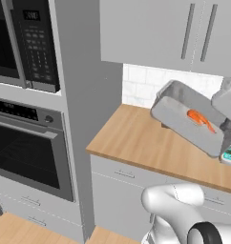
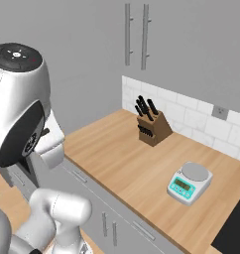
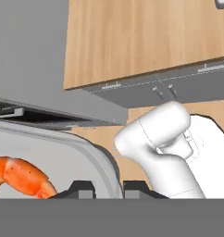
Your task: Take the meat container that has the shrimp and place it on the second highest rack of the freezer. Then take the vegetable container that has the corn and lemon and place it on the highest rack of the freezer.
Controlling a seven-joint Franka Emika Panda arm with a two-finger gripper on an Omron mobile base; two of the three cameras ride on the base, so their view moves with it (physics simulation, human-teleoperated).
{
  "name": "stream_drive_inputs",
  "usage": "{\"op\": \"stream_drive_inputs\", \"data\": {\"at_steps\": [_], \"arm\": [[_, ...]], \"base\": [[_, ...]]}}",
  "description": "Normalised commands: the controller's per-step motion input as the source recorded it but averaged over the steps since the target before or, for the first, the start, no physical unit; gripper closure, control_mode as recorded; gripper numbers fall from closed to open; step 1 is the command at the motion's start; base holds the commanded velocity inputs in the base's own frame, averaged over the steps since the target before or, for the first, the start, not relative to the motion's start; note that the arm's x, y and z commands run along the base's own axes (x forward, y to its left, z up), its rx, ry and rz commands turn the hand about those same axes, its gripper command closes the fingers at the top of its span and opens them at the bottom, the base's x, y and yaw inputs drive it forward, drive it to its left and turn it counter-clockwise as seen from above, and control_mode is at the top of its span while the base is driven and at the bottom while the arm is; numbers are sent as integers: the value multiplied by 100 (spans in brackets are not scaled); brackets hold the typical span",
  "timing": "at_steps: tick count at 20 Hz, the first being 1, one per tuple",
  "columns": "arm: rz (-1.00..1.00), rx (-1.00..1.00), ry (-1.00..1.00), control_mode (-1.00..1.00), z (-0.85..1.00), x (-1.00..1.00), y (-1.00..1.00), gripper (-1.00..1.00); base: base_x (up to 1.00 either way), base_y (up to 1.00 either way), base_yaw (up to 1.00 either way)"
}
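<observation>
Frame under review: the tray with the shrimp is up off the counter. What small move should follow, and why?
Probably carry on lifting and level the tray before turning away to find the freezer. It hangs tilted in front of the wooden counter, the shrimp lying toward its lower side, and the pincer grips only its rim. The oven stands left of the counter.

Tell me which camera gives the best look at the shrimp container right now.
Left base view: the whole grey container shows, tilted in front of the counter, shrimp inside. The hand view gives just its rim and part of the shrimp, with the gripper at the rim.
</observation>
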Motion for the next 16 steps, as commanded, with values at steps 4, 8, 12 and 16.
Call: {"op": "stream_drive_inputs", "data": {"at_steps": [4,8,12,16], "arm": [[12,0,-2,100,40,-22,0,100],[0,0,0,100,0,0,0,100],[0,0,0,100,0,0,0,100],[0,0,0,100,0,0,0,100]], "base": [[-4,0,2],[-16,9,1],[-63,0,5],[-59,0,4]]}}
